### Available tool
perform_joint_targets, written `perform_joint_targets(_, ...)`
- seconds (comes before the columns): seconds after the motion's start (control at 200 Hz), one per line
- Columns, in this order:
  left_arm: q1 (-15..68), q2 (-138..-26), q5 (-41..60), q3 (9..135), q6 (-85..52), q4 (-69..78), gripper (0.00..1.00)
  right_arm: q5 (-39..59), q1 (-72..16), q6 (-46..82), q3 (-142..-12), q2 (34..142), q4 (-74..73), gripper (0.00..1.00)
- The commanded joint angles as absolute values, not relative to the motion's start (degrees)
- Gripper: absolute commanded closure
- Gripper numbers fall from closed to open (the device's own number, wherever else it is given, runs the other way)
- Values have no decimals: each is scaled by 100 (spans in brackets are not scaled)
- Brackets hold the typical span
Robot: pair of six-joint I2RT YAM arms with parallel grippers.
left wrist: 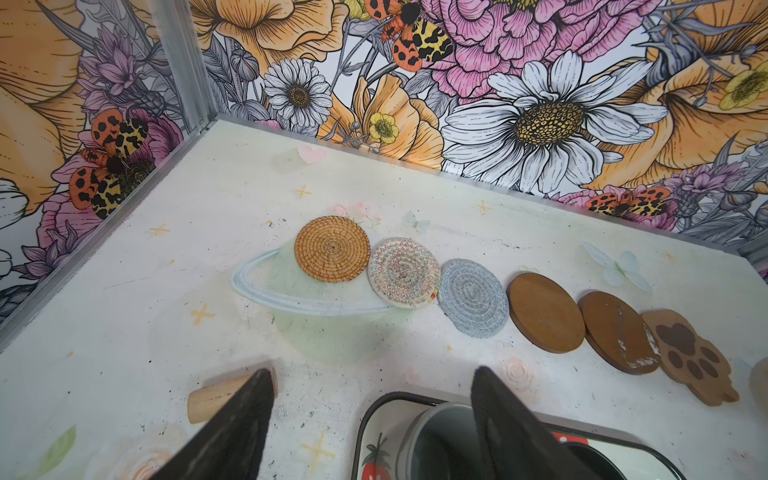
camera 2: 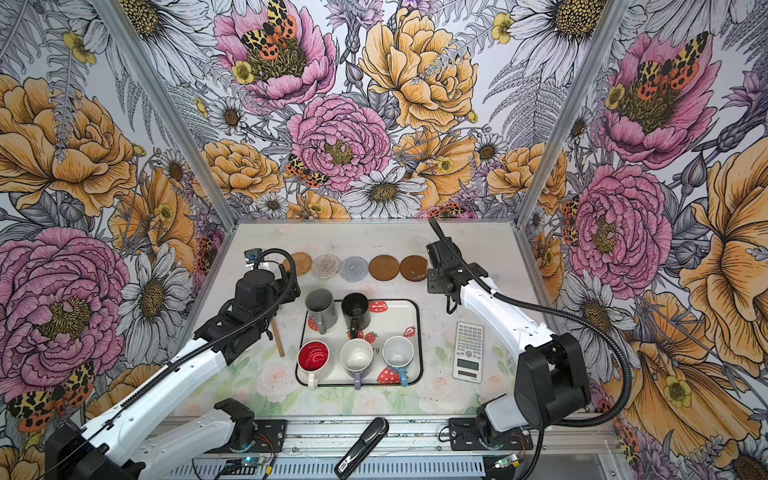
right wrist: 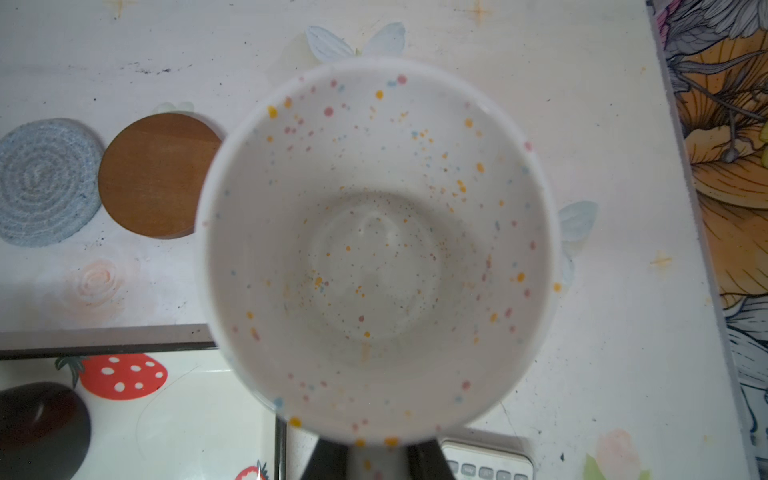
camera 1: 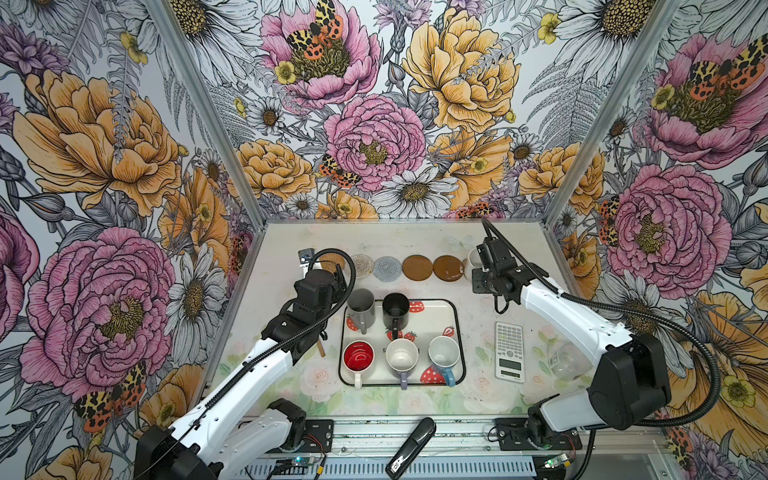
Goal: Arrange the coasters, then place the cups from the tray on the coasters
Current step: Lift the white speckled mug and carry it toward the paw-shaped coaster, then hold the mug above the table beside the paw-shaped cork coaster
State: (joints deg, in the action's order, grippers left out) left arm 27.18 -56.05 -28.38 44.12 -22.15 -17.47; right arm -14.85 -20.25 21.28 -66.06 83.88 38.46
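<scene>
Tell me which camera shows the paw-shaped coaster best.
The left wrist view: the paw coaster lies in full sight at the end of the row, beside a brown disc. In both top views the right arm blocks it; in the right wrist view the speckled mug covers that spot.

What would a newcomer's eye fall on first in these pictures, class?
The bold floral wallpaper surrounds everything. On the table, six coasters lie in a row across the far side, behind a strawberry tray carrying five mugs. At the row's right end, the right end effector holds a speckled white mug.
</scene>
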Motion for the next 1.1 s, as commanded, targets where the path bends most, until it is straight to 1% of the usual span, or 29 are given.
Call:
perform_joint_targets(0.0,2663,-5659,-2716,4342,-2197,-1617,23,-1741,-1840,1962,-7060,8516,3099,100)
perform_joint_targets(0.535,2626,-5695,-2737,4351,-2198,-1643,23,-1652,-1281,1872,-7615,9555,2716,100)
perform_joint_targets(1.096,2602,-5687,-2760,4359,-2198,-1687,23,-1529,-1211,1854,-7888,10150,2593,100)
